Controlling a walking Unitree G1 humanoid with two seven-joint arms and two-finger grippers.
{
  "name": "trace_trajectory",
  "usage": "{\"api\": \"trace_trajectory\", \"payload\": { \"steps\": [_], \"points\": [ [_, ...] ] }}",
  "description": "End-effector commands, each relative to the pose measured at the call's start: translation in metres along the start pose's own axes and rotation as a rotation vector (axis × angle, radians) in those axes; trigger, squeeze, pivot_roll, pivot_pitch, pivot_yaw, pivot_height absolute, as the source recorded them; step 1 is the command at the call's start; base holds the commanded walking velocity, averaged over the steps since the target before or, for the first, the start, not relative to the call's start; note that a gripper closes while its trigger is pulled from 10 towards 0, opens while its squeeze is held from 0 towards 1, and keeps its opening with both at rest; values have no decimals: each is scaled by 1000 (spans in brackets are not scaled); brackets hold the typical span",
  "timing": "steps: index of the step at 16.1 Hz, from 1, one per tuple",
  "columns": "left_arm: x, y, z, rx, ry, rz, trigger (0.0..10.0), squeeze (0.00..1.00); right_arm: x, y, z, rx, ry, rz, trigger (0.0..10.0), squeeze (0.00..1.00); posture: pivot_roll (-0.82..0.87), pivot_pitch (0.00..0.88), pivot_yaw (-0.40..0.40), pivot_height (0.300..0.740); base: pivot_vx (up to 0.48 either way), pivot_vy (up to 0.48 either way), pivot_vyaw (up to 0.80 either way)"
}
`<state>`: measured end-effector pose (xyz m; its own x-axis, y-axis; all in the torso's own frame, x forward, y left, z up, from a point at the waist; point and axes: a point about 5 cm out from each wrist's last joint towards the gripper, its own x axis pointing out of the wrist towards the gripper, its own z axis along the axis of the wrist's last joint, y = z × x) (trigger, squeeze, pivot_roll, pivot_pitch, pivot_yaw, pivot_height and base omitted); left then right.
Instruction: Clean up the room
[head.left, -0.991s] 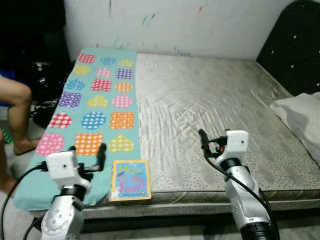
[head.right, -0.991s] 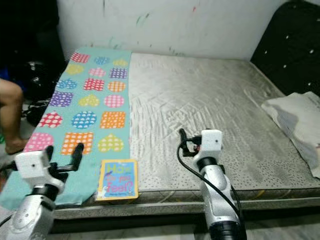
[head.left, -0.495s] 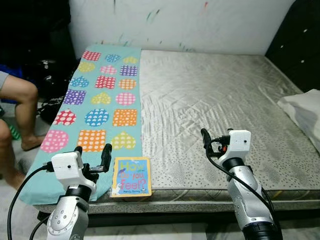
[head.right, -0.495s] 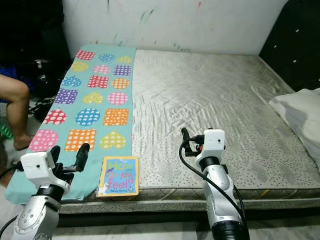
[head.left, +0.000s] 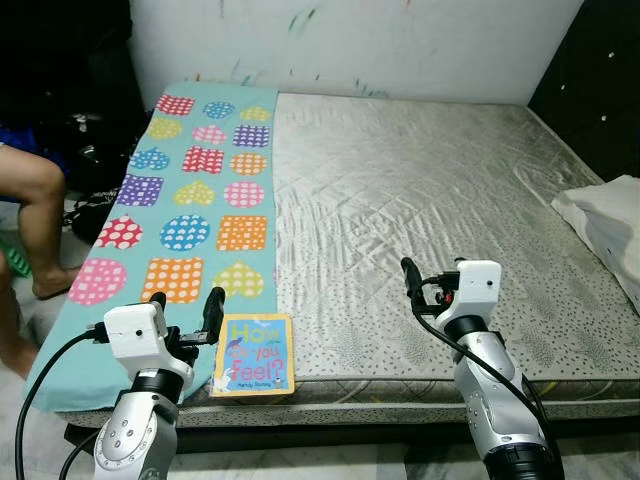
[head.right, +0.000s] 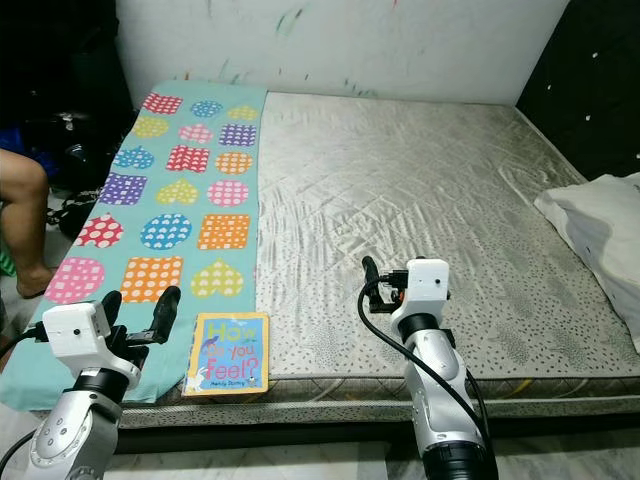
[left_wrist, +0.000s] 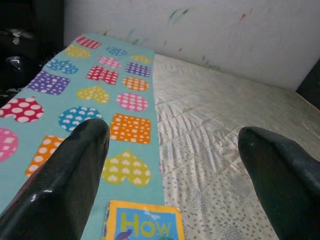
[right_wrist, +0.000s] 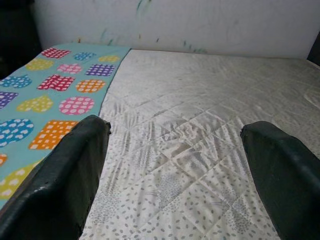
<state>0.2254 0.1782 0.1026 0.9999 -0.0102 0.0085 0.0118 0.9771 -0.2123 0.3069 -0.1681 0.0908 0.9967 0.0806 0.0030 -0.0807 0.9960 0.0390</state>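
Both grippers, left gripper (head.left: 186, 313) and right gripper (head.left: 420, 285), are hovering open and empty. The book (head.left: 254, 355) is lying untouched on the mattress (head.left: 420, 190) edge, awaiting pickup.

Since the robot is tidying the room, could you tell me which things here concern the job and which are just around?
For the job:
- book at the mattress's near edge
- left gripper, open beside it
- right gripper, open

Just around:
- patterned blanket
- mattress
- pillow
- person's leg

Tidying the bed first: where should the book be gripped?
Probably the book's near edge, approached from the bed's near side by the left tool, which hovers open beside it. It lies flat at the mattress edge, so only that edge offers purchase.
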Motion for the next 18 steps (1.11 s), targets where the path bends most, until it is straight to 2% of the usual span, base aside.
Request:
{"api": "trace_trajectory", "payload": {
  "steps": [1,6,9,14,18],
  "points": [
    [-1,0,2,1,-3,-2,10000,0,1,-1,1,8,1,-1,10000,0,27,27,-81,740,0,0,-563],
    [1,0,3,8,-5,-4,10000,0,2,-1,1,6,2,-1,10000,0,31,22,-80,740,0,410,-649],
    [1,1,3,12,-6,-1,10000,0,2,-1,1,7,2,-2,10000,0,32,22,-79,740,0,335,0],
    [2,2,4,14,-6,6,10000,0,1,0,-1,6,7,-5,10000,0,30,26,-77,740,0,0,0],
    [2,1,3,8,-4,5,10000,0,1,-1,-1,4,8,-8,10000,0,26,29,-75,740,0,461,0]
  ]
}}
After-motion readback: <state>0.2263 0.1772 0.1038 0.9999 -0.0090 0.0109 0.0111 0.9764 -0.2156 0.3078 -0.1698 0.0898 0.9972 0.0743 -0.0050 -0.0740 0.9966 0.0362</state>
